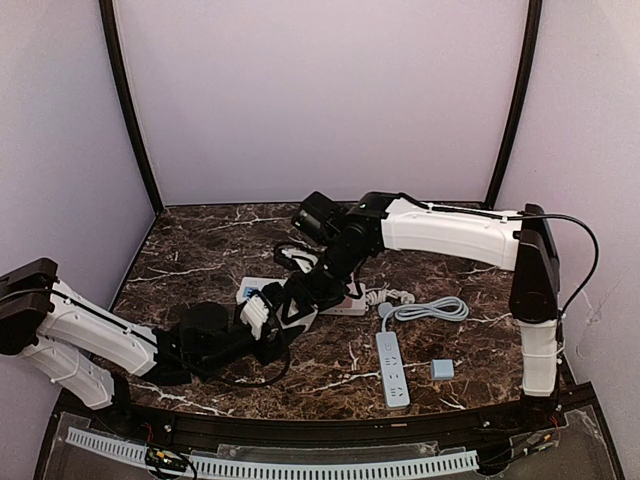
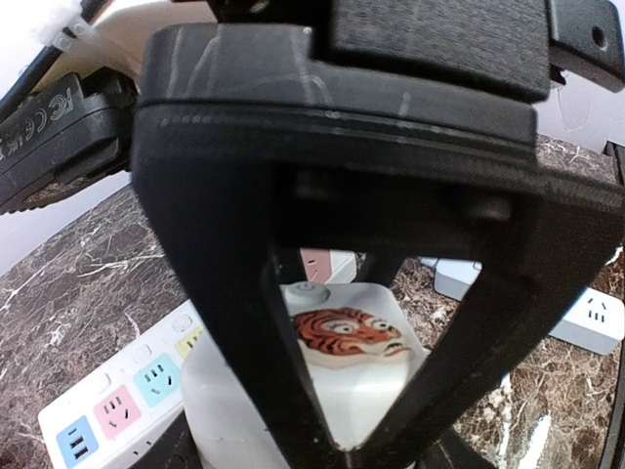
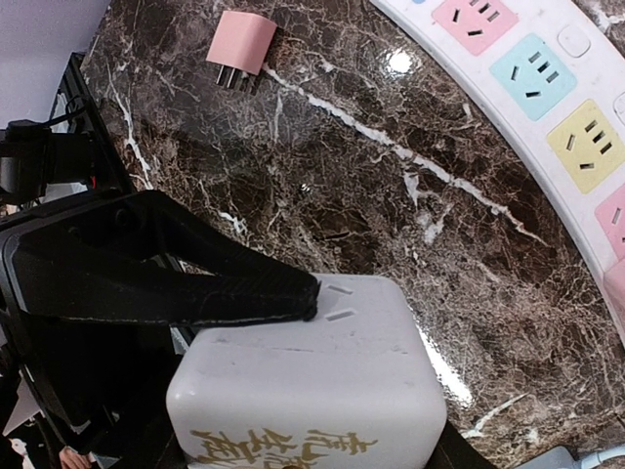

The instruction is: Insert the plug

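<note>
We judge plug [image 3: 312, 381] rigid, light, slick — grip flat sides. Now clamped in left claw [image 1: 266, 318]; right claw [image 1: 305, 293] — holds it too.

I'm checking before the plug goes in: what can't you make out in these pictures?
Right wrist: only one finger shows; the white adapter hides the other.
Left wrist: a black frame fills the view, covering part of the colourful strip.
Top: the arms hide the adapter; sockets too small.

Marble table [image 1: 200, 250] bears colourful power strip [image 3: 532, 73], pink plug [image 3: 241, 44].
</note>
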`<state>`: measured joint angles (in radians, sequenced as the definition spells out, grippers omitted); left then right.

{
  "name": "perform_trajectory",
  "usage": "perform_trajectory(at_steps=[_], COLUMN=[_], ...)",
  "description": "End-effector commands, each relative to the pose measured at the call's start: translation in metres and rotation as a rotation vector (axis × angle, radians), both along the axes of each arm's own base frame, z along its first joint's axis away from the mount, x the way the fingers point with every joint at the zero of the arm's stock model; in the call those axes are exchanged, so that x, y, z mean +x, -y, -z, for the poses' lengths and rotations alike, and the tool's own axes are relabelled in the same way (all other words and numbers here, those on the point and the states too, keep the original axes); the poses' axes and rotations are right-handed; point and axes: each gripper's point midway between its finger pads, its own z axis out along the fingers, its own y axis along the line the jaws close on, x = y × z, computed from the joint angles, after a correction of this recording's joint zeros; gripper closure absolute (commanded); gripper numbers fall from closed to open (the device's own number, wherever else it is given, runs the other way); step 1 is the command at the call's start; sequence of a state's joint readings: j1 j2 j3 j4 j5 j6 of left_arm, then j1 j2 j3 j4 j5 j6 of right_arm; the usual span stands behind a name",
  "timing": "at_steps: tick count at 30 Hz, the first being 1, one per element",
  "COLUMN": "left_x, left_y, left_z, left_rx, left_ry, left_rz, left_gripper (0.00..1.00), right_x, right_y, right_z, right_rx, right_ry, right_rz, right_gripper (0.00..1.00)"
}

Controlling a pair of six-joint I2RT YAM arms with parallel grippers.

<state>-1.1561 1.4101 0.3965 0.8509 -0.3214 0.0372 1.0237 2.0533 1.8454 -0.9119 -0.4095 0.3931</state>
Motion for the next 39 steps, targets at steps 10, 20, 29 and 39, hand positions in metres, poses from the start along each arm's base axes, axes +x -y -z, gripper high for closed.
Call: perform_trajectory(at_steps=[10,20,29,39], left_x=[-0.001,-0.002,0.016,0.026], left_y=[0.000,-0.006,-0.042,-0.119], left_z=[-0.021,-0.026,-0.045,-0.054], left_rx=[-0.089,-0.116,-0.230,-0.333], left_ry=[0.036,0.034,-0.012,-0.080], left_rz=[0.001,-0.015,-0.235,-0.570], left_gripper=[0.73,0.08,0.06,0.06], right_x=[-0.009,0.012,0.067,0.089], right_y=[-0.009,0.001,0.011,0.009], right_z=[-0.013,-0.019,-0.030,-0.025], right_rx=[0.066,0.019,-0.090,-0.175], right_ry=[0.019,0.163,0.515,0.782], right_rz=[-0.050,-0.050,-0.207,-0.598], right_gripper=[0.90,1.00,1.00,1.00])
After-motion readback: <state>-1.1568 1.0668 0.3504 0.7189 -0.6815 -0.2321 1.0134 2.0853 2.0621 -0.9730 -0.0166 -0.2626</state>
